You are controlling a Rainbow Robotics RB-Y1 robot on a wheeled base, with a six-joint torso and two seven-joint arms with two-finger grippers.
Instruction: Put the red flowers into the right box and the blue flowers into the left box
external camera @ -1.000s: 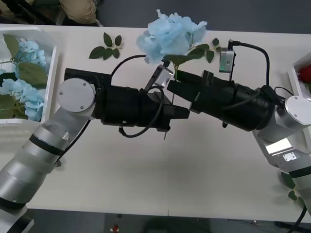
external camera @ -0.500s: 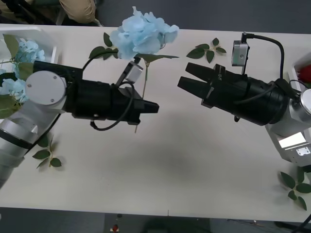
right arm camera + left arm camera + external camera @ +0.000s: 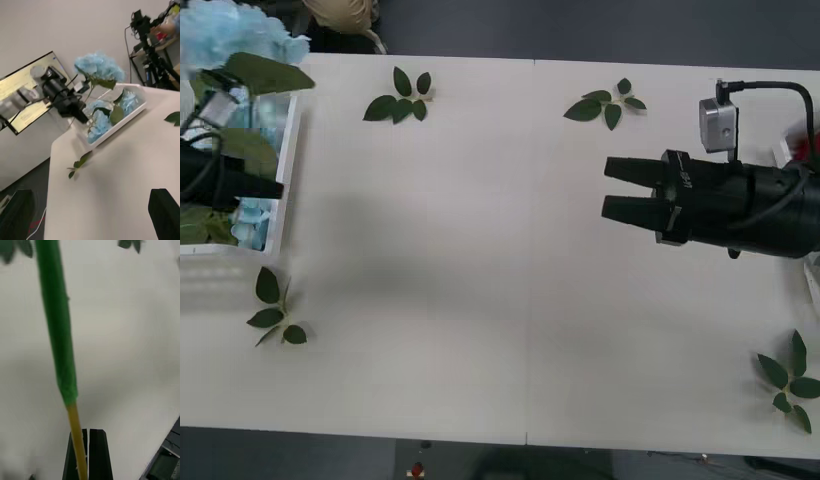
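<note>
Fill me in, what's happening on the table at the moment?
The left gripper is shut on the stem of a blue flower and holds it over the left box at the table's left edge, where other blue flowers already lie. The right gripper hangs open over the table's right side, holding nothing. Loose leaf sprigs lie scattered on the table.
</note>
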